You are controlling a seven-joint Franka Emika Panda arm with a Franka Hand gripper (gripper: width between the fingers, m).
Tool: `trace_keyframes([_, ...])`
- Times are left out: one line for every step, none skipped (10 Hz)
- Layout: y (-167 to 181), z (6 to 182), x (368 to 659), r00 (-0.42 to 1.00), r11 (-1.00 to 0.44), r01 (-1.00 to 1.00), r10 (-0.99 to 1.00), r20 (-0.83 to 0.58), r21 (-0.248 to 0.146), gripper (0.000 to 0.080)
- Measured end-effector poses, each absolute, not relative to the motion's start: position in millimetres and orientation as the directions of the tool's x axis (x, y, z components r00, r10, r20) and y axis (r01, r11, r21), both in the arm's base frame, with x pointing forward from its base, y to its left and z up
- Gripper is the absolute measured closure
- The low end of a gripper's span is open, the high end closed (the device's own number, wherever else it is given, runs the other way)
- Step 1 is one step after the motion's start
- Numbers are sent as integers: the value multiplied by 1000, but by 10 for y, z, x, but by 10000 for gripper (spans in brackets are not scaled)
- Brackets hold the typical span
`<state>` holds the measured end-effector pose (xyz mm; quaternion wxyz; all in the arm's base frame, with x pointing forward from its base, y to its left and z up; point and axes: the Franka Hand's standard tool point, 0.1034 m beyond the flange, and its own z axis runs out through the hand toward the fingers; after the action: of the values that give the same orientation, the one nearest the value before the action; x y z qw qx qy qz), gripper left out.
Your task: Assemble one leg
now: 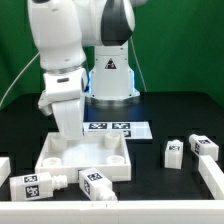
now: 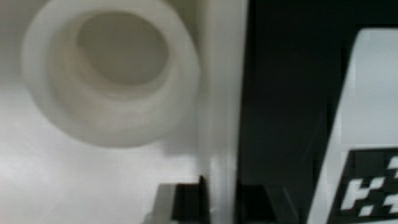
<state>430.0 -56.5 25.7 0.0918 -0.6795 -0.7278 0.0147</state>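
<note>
The large flat white square piece (image 1: 85,155) with raised corner sockets lies in the middle of the table. My gripper (image 1: 68,130) is down on its back edge, near the corner at the exterior view's left. In the wrist view a round socket (image 2: 107,70) fills much of the left half. My gripper (image 2: 224,196) has one dark finger (image 2: 185,200) on each side of the piece's thin rim (image 2: 221,100), closed against it. Several legs lie loose: two in front (image 1: 37,185) (image 1: 97,183), and two (image 1: 174,151) (image 1: 205,146) at the exterior view's right.
The marker board (image 1: 113,127) lies just behind the square piece. More white parts sit at the table's edges (image 1: 4,166) (image 1: 212,178). The robot base (image 1: 110,75) stands at the back. A white tagged surface (image 2: 365,120) lies beside the rim in the wrist view.
</note>
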Motion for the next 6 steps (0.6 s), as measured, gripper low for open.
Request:
trace_keyframes([-467, 242, 4345, -58, 75, 986, 992, 115, -146, 744])
trace_keyframes([-378, 221, 4392, -55, 72, 987, 992, 114, -147, 744])
trace_keyframes([-299, 191, 4387, -44, 62, 986, 992, 115, -157, 744])
trace_keyframes([-247, 192, 4419, -46, 63, 986, 992, 116, -155, 744])
trace_keyframes([-230, 192, 4421, -40, 59, 984, 992, 117, -168, 744])
trace_keyframes([-227, 190, 4421, -35, 56, 983, 992, 118, -177, 744])
